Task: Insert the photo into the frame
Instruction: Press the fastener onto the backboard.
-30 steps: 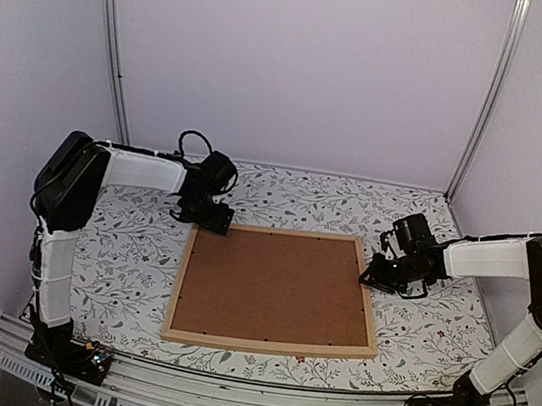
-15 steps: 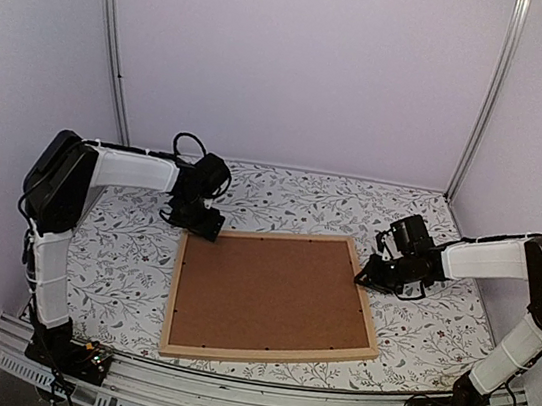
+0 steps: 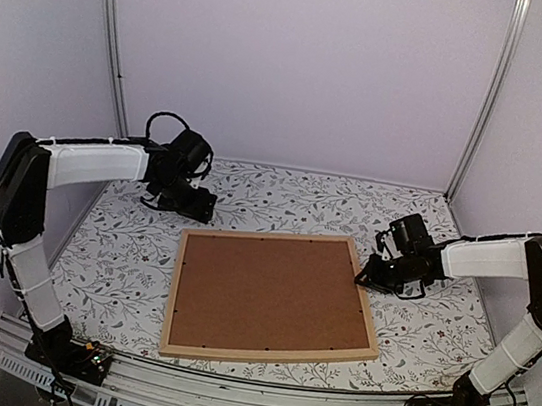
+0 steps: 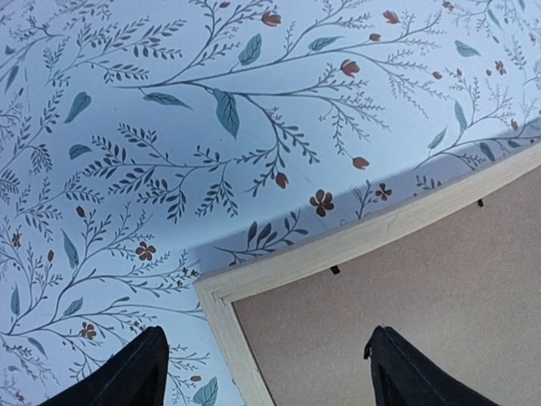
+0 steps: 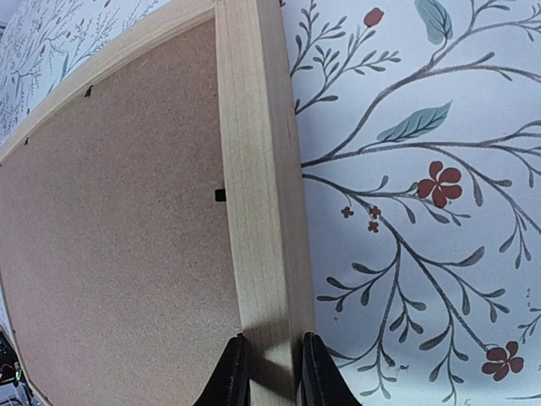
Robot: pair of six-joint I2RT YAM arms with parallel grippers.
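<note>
Now | left fingers [image 4: 127, 376] apart, arm [image 3: 95, 163] outstretched | right fingers [image 5: 230, 376] pinching frame [image 5: 258, 169]

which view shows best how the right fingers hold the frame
The right wrist view: it shows the right fingers pinching a wooden side bar of the frame from both sides. The top external view shows the whole frame, but the contact itself is hidden there. The left wrist view shows only another corner, no right fingers.

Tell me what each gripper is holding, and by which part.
The right gripper pinches the frame by its right wooden bar, near the far corner. The left gripper is open, holding nothing.
</note>
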